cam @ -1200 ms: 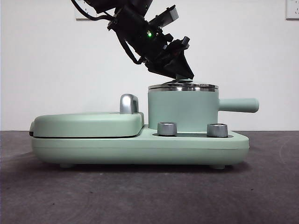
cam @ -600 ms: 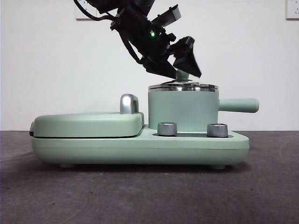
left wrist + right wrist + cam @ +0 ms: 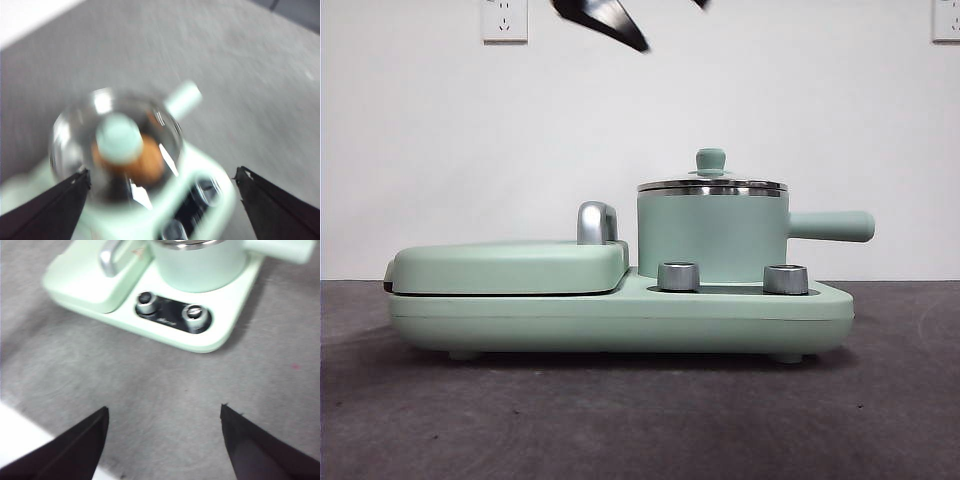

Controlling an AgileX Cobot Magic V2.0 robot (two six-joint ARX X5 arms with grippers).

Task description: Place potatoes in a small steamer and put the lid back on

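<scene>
The small steamer (image 3: 712, 235) stands on the right of a mint-green appliance base, its straight handle (image 3: 832, 226) pointing right. The lid (image 3: 712, 186) sits on its rim, knob (image 3: 711, 160) up. The blurred left wrist view looks down on the lid knob (image 3: 118, 138), and the orange-brown potato (image 3: 147, 164) shows through the glass inside the pot. My left gripper (image 3: 162, 171) is open and empty, high above the lid; only its black tip (image 3: 605, 20) shows in the front view. My right gripper (image 3: 164, 409) is open and empty, above the table in front of the appliance.
The flat mint-green griddle cover (image 3: 510, 265) with a chrome handle (image 3: 597, 222) fills the base's left half. Two steel knobs (image 3: 678, 276) (image 3: 785, 278) sit on the base in front of the pot. Grey table surface (image 3: 165, 380) lies all round.
The left gripper let go of the lid knob and rose up and to the left, nearly out of the front view. The lid stays on the pot.
</scene>
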